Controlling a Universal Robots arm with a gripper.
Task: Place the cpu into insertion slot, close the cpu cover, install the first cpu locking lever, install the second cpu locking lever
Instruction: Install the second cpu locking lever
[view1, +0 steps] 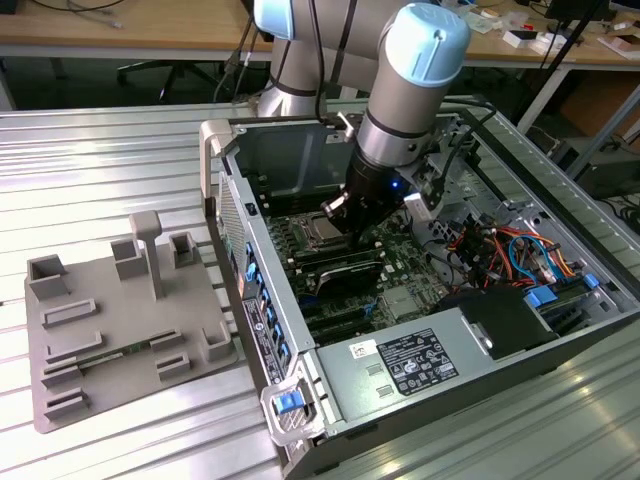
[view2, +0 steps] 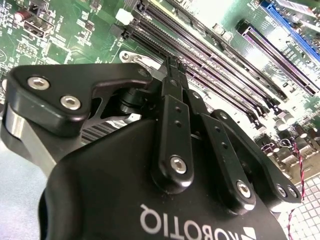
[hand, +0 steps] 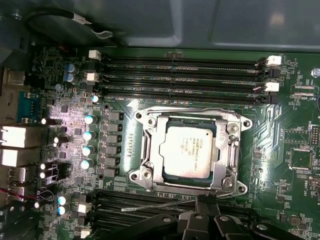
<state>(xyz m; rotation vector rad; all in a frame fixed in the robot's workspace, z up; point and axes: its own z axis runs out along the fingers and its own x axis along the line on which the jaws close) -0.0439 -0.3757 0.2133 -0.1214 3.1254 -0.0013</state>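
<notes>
The cpu (hand: 190, 152), with its silver-grey top, lies flat in the insertion slot (hand: 210, 127), whose dark edge shows around it. The silver cpu cover (hand: 155, 150) is folded down over the chip's edges. One thin wire lever (hand: 155, 207) stands loose beside the socket and runs up to my fingertips. A second lever (hand: 185, 109) lies along the opposite rim. My gripper (hand: 202, 201) is shut, its tips at the loose lever's end. In the second wrist view the gripper (view2: 172, 64) has its fingers pressed together just over the board. In the exterior view the gripper (view1: 340, 222) hangs inside the case next to the cpu (view1: 322, 233).
Long black memory slots (hand: 185, 75) flank the socket on both sides. A row of capacitors (hand: 89, 135) stands nearby. The open computer case (view1: 225, 190) holds a power supply (view1: 410, 365) and coloured cables (view1: 500, 250). A grey fixture plate (view1: 120, 320) lies at the exterior view's left.
</notes>
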